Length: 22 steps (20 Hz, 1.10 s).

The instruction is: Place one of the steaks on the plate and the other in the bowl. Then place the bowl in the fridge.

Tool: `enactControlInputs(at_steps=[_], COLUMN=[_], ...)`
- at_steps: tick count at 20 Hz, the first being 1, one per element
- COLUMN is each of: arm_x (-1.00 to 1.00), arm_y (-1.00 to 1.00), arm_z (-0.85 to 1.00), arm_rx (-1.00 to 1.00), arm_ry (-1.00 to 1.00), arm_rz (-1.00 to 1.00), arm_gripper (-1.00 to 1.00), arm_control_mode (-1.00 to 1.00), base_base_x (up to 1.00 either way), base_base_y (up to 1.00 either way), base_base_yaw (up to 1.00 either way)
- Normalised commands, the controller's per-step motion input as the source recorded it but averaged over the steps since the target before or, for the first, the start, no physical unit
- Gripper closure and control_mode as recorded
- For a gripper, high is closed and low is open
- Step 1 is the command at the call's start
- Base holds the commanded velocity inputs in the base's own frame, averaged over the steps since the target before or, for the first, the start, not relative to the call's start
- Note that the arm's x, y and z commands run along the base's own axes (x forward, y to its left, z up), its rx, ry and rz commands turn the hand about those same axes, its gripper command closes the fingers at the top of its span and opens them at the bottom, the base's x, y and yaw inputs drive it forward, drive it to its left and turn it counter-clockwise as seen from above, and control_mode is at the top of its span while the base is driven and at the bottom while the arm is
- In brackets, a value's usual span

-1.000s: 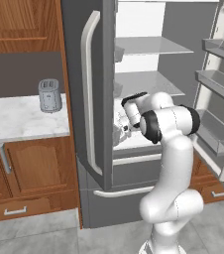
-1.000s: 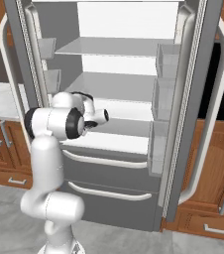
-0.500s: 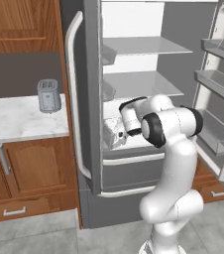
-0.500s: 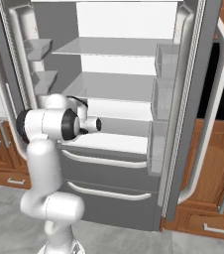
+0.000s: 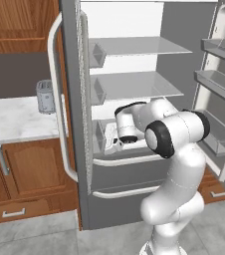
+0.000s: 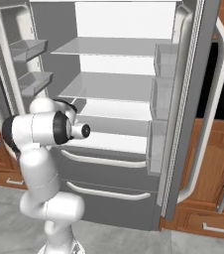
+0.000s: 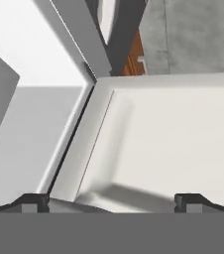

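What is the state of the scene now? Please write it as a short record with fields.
fridge: both doors open, glass shelves bare where they show
arm: reaches into the fridge at the left door
fingers: tips wide apart, nothing between them, against the inner side of the left door
counter: pale marble top left of the fridge, a grey toaster on it

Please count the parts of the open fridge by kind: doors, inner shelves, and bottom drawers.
Doors: 2
Inner shelves: 3
Bottom drawers: 2
Total: 7
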Motion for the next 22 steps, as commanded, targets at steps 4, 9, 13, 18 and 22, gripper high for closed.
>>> enactControlInputs(at_steps=[4,9,13,18,22], arm_x=[-0.01,0.0,0.0,-0.11,-0.31], arm_y=[0.21,-0.74,-1.0,-0.86,-0.84], arm_z=[0.31,0.04,0.16,0.13,0.37], arm_rx=[-0.1,-0.05,-0.05,-0.53,-0.72], arm_ry=[0.01,0.09,0.07,-0.09,-0.09], arm_rz=[0.0,0.0,0.01,0.2,0.31], arm_gripper=[-1.0,-1.0,-1.0,-1.0,-1.0], arm_control_mode=[-1.0,-1.0,-1.0,-1.0,-1.0], base_base_x=[0.0,0.0,0.0,0.0,0.0], base_base_y=[0.0,0.0,0.0,0.0,0.0], base_base_yaw=[0.0,0.0,0.0,0.0,0.0])
